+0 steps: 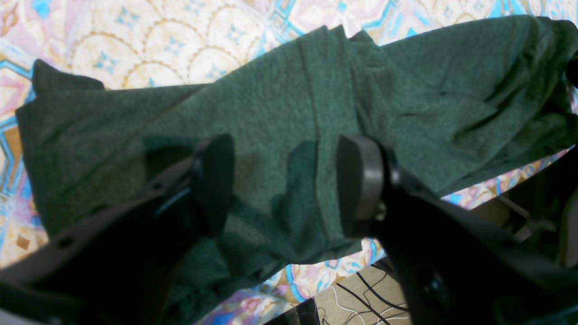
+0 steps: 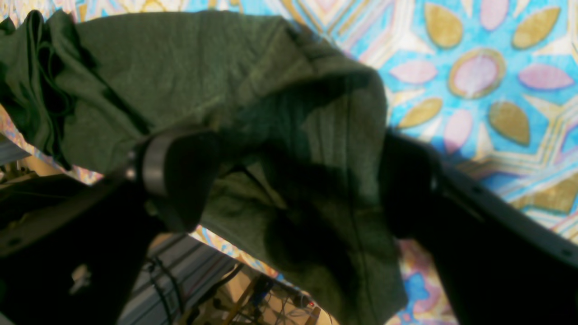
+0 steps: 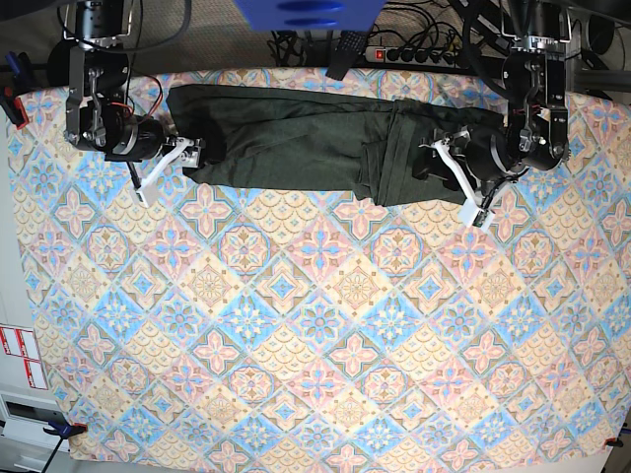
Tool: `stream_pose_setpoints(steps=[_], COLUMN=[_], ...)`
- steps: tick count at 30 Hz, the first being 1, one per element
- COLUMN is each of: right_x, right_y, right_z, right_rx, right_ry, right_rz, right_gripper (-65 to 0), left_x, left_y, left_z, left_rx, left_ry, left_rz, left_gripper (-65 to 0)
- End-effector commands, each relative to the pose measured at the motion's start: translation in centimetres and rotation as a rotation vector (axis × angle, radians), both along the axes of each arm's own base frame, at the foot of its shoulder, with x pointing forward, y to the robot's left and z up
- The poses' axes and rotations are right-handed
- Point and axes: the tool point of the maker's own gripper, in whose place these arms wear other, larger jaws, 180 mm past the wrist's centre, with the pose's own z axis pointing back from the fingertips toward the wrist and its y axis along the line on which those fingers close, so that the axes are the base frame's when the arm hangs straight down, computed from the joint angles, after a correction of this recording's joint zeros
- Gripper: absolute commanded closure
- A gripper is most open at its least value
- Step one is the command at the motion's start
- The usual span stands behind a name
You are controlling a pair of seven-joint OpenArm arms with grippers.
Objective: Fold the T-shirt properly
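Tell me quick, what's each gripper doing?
Left gripper: open, above the shirt, holding nothing.
Right gripper: open, over the shirt's end, not gripping it.

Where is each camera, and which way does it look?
Left wrist: on the left arm, facing down at the shirt; its gripper shows.
Right wrist: on the right arm, facing down at the shirt's other end; its gripper shows.
Base: high up, facing down at the cloth; both arms show.
All three share the shirt.

The arms (image 3: 521, 89) are black with silvery metallic parts, and the fingers (image 1: 214, 185) look dark and rounded.
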Motion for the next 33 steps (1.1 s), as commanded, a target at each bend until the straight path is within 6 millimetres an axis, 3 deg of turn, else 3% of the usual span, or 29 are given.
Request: stream_pose_setpoints(steps=[1, 7, 12, 22, 25, 28, 30, 33], right_x=[-3.6, -4.9, -5.1, -5.8, -6.3, -5.2, -2.8, -2.1], right_y=[2.7, 2.9, 4.5, 5.0, 6.2, 6.9, 7.4, 7.7], right_z=[-1.1, -0.9, 0.2, -1.0, -1.4, -1.3, -0.6, -0.8], right_rx=[0.065, 0.066, 0.074, 0.092, 0.124, 0.14, 0.15, 0.16], right_ry=[0.128, 0.156, 0.125, 0.173, 0.194, 0.178, 0.13, 0.133], right_rz=[0.061, 0.084, 0.15, 0.126, 0.11, 0.105, 0.106, 0.099], right_gripper=[-58.1, -58.1, -58.1, -58.1, -57.7, -51.9, -45.0, -33.8], left_x=[0.8, 0.8, 0.8, 0.8, 0.8, 0.8, 0.8, 0.8], left_y=[-0.1, -0.1, -0.1, -0.1, -0.1, -0.1, -0.1, -0.1], left_z=[1.0, 1.0, 1.0, 1.0, 1.0, 1.0, 1.0, 1.0], left_rx=[-0.009, -0.009, -0.011, -0.011, -0.011, -0.011, -0.011, -0.011], left_ry=[-0.04, -0.04, -0.041, -0.041, -0.041, -0.041, -0.041, -0.043], left_rz=[-0.005, -0.005, -0.004, -0.004, -0.004, -0.004, -0.004, -0.005], left_gripper=[-33.2, -33.2, -33.2, -33.2, -33.2, -33.2, -33.2, -33.2])
